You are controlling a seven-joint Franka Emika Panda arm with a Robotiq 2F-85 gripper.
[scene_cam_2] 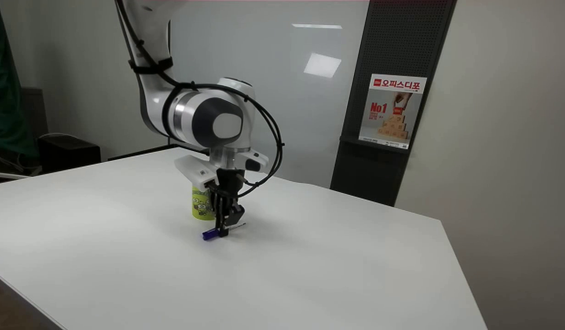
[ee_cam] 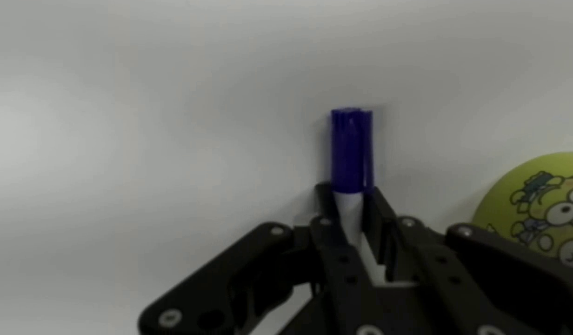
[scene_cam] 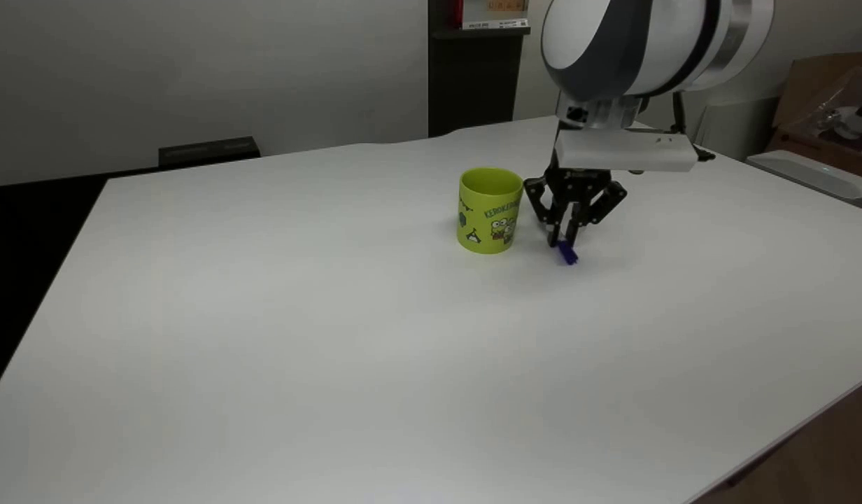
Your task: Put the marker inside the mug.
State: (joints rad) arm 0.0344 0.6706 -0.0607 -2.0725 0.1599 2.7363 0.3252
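The marker has a dark blue cap and a white barrel. It shows in both exterior views (scene_cam: pixel 568 253) (scene_cam_2: pixel 211 234) and in the wrist view (ee_cam: pixel 347 151). It lies roughly level, at or just above the table. My gripper (scene_cam: pixel 562 239) points down with its fingers closed around the white barrel just behind the cap; it also shows in an exterior view (scene_cam_2: pixel 222 232) and in the wrist view (ee_cam: pixel 350 200). The yellow-green mug (scene_cam: pixel 485 218) stands upright beside the gripper, apart from the marker. It is partly hidden behind the gripper in an exterior view (scene_cam_2: pixel 201 206) and cut off in the wrist view (ee_cam: pixel 542 209).
The white table (scene_cam: pixel 319 336) carries the mug and marker. A whiteboard wall (scene_cam_2: pixel 273 91) and a dark panel with a poster (scene_cam_2: pixel 392 110) stand behind it. A black box (scene_cam: pixel 208 151) is beyond the table's far edge. Cables (scene_cam_2: pixel 268 119) loop from the arm.
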